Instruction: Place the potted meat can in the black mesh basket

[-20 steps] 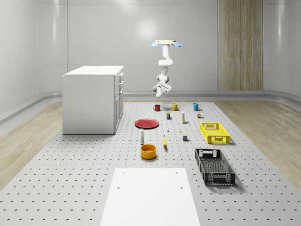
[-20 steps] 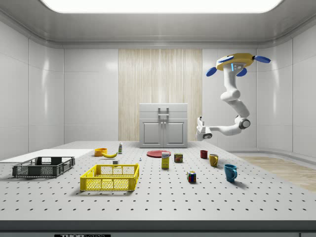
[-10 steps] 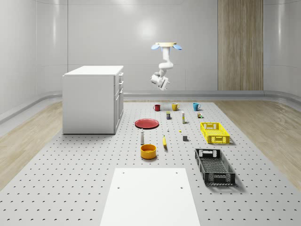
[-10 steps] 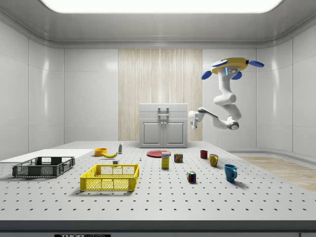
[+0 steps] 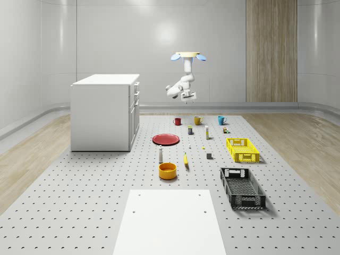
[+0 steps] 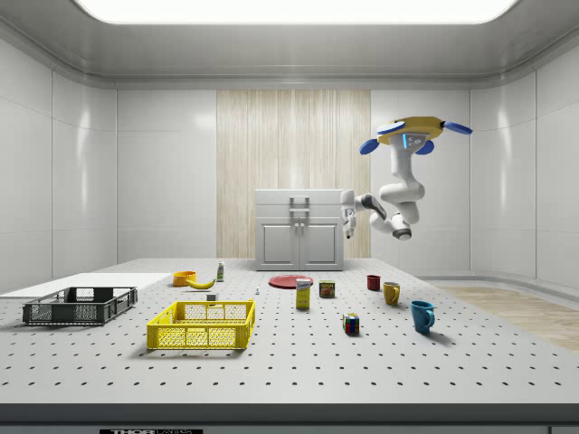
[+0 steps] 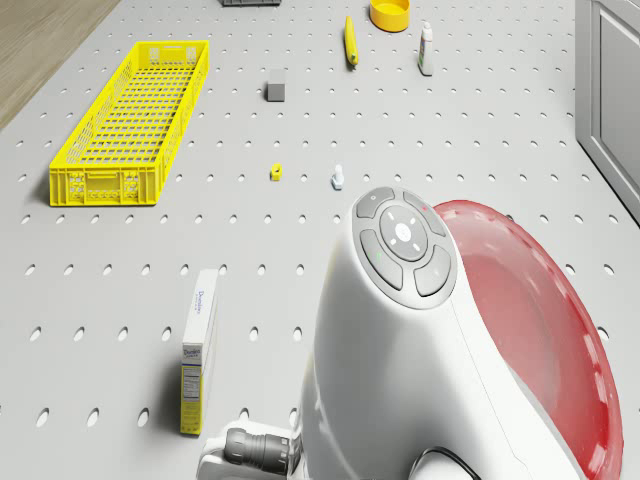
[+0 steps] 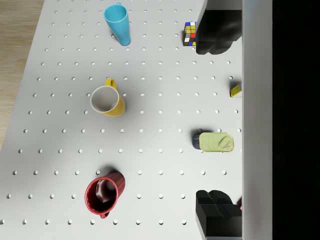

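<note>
Since a second ago the drone (image 5: 187, 54) has drifted toward the side view's left and the arm has folded up, so the tool (image 6: 347, 222) now hangs higher and points down at the surface (image 5: 95, 191) rather than reaching out low. Hovering high over the far end of the surface, the drone sits above the row of mugs, and the tool hangs in the air well above the red plate (image 5: 166, 139) and the potted meat can (image 5: 190, 129). In the wrist view the two dark fingers (image 8: 217, 30) stand spread wide apart with nothing between them, and the potted meat can (image 8: 216, 142) lies on the surface between them in that view, its pull-tab lid facing up. Near it in the wrist view stand a yellow mug (image 8: 106, 100), a red mug (image 8: 103, 194) and a blue cup (image 8: 118, 22), with a Rubik's cube (image 8: 189, 33) close by. The black mesh basket (image 5: 242, 187) rests at the near end of the surface toward the whole-scene view's right, well apart from the can, with the yellow basket (image 5: 242, 149) between them. A banana (image 5: 186, 159), an orange bowl (image 5: 167, 170) and a small bottle (image 5: 160, 154) sit nearer the middle, and a white cabinet (image 5: 105, 110) stands on the whole-scene view's left.
</note>
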`<state>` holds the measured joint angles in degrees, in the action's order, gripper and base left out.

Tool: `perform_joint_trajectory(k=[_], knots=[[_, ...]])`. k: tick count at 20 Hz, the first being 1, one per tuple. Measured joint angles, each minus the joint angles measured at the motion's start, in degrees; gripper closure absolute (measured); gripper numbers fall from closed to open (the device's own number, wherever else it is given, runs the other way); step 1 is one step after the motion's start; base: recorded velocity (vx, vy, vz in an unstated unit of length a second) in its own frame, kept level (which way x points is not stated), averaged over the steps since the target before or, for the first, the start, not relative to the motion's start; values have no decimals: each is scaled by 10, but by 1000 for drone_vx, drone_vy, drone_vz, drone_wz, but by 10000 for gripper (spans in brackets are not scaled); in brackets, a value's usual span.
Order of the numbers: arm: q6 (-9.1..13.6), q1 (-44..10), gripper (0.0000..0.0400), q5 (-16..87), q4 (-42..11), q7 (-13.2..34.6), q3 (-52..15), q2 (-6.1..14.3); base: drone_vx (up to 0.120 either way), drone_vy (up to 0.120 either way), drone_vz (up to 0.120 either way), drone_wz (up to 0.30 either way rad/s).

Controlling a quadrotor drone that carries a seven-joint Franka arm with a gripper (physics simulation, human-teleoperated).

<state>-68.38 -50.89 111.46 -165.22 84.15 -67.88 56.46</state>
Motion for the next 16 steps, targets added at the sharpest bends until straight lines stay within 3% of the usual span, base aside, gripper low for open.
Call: perform_joint_trajectory(k=[4,7,16], knots=[[14,-43,0,18,-5,28,-21,19,120,-120,-120,0],[16,-62,0,22,-7,42,-31,32,120,0,-67,0],[3,-90,0,15,-6,63,-48,63,13,0,-120,0]])
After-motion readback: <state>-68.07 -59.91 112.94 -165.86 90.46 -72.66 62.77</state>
